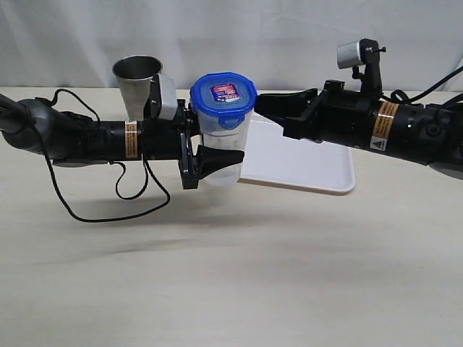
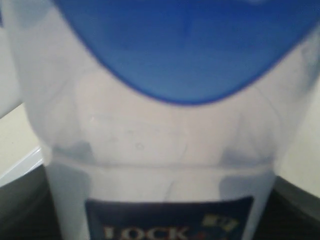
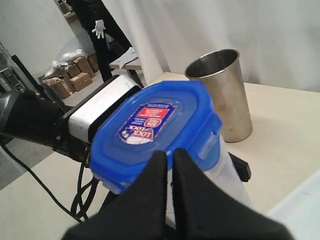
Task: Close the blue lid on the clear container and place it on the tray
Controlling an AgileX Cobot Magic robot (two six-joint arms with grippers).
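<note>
Left claw (image 1: 221,163) is clenched on the clear container (image 1: 235,141), its black fingers clasping the smooth, translucent canister low on its body and holding it upright. We see the blue lid (image 1: 223,94), a glossy rounded square with a red-blue sticker, seated on the mouth. Our right claw (image 3: 169,154) is closed, its matte black fingers nearly together, tips at the lid's flap edge. On the bench (image 1: 231,275), the flat white tray (image 1: 311,170) lies just beside the container. A tapered steel tumbler (image 1: 137,83) stands behind the left arm.
</note>
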